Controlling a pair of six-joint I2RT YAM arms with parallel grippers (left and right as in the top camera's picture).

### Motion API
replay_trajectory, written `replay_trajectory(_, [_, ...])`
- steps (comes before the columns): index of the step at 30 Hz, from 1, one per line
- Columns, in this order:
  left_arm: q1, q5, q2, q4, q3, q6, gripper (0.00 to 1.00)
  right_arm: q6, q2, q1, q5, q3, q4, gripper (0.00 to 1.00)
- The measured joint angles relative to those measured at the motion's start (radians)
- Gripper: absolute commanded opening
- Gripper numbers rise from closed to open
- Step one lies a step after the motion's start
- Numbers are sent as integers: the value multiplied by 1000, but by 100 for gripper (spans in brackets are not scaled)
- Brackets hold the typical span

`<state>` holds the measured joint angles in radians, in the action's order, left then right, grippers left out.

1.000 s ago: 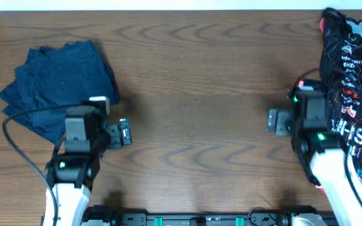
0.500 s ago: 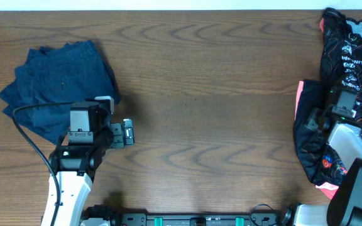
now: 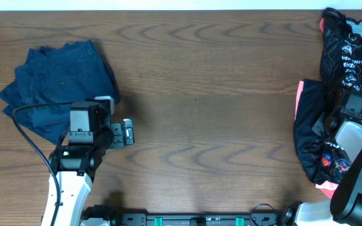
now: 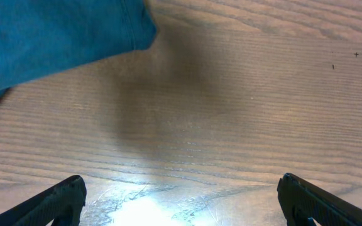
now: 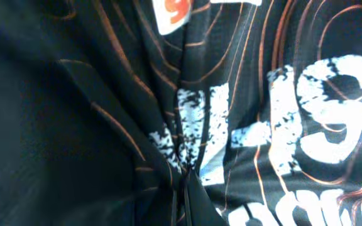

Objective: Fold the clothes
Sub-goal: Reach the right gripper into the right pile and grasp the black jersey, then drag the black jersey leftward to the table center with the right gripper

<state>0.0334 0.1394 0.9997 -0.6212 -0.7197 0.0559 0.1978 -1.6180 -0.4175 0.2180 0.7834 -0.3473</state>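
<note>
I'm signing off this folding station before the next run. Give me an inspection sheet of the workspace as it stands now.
Surface: wood-grain table, two small dark marks seen.
Job's things: jersey, black with logos, heaped at the right edge, with pink cloth showing at its left side; navy pile lies at the left.
Clutter: nothing seen.
Grippers: left gripper has its jaws wide open over bare wood beside the navy pile, holding nothing; right gripper is shut on a pinch of the jersey.
Cables: black cable loops from the left arm over the navy pile.
Surroundings: white strip runs along the far edge; dark rail runs along the near edge.
</note>
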Motion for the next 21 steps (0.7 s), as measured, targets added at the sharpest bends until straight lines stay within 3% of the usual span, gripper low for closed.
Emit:
replay_trajectory(11, [0, 7, 0, 0, 0, 0, 98, 0, 312, 1, -176, 205, -317, 1])
replay_trajectory(16, [0, 8, 0, 0, 0, 0, 98, -48, 294, 49, -461, 200, -383, 1])
replay_trajectory(21, [0, 8, 0, 7, 0, 0, 98, -79, 293, 248, -772, 197, -296, 3])
